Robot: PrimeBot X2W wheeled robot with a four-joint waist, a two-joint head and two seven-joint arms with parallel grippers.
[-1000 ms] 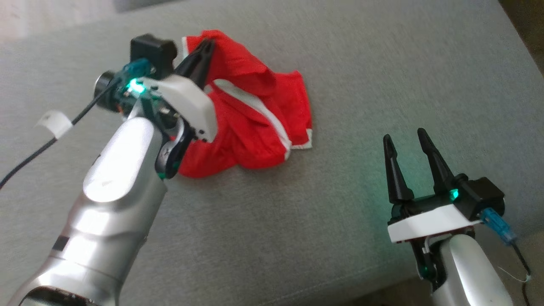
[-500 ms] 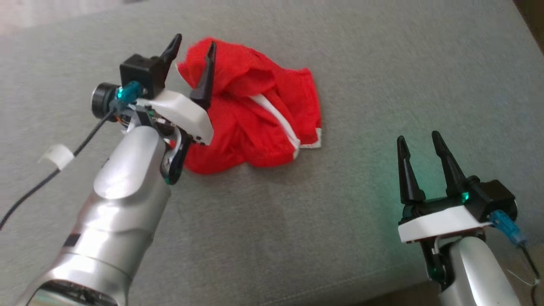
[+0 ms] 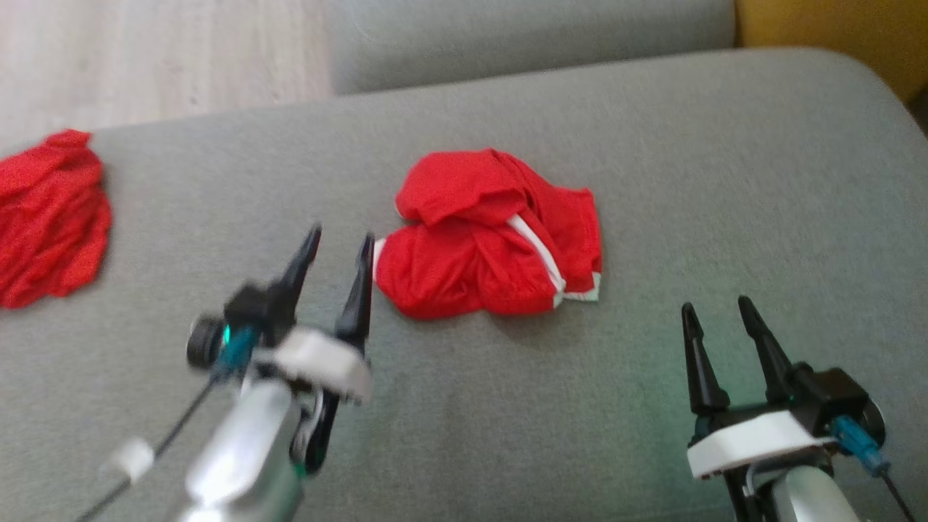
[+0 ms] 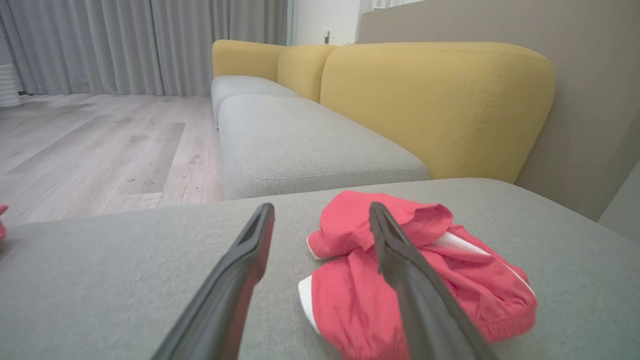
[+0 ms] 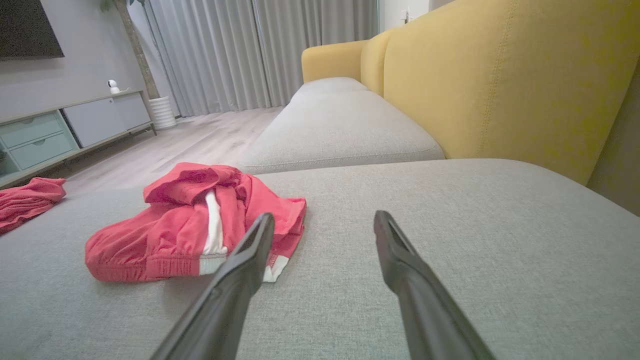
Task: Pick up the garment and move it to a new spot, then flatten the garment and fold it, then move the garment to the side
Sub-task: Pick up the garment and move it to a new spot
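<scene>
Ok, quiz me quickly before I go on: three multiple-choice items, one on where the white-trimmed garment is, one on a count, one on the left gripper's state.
1. The red garment with white trim lies:
A. in a basket
B. on a table
C. on the grey cushion

2. Red cloth items on that cushion in the head view:
A. one
B. two
C. three

3. The left gripper is:
A. open, holding nothing
B. shut on the garment
C. shut, empty

Answers:
1 C: it sits crumpled on the grey fabric in all three views.
2 B: a second red cloth lies at the left edge of the head view.
3 A: its fingers stand apart with nothing clamped between them, and the garment lies beside them.
</scene>
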